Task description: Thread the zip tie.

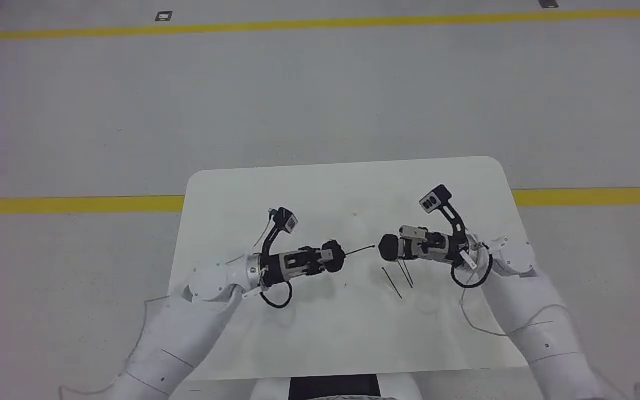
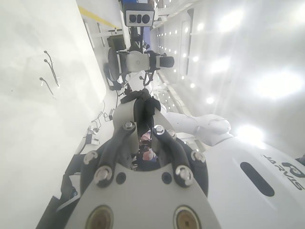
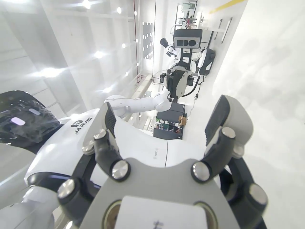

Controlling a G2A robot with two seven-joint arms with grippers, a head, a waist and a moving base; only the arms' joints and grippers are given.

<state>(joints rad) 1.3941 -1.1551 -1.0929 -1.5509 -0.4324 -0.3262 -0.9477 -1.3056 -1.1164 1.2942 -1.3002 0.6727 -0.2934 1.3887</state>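
– Progress on the threading, as seen from the floor?

– Early stage. One zip tie is off the table and held in the air between the two arms. It runs straight, with no loop in it. By my reading the tail has not yet entered the head, so the threading step itself is left to do. Three spare zip ties lie loose on the table, near the right arm and apart from both grippers.

– Jaw state, left side?

– The left gripper is clenched, its black pads pressed together on one end of the zip tie. The free length sticks out from the fingertips towards the opposite arm. Which end is clamped, head or tail, cannot be told from here.

– Jaw state, right side?

– The right gripper is released, its fingers spread wide with nothing between them. It sits level with the left gripper and faces it, at the free end of the tie. Whether the tie's tip touches it cannot be told; the gap is too fine to read.

– Remaining work?

– In my judgement: the right gripper takes the free end, then the tail is fed through the head.
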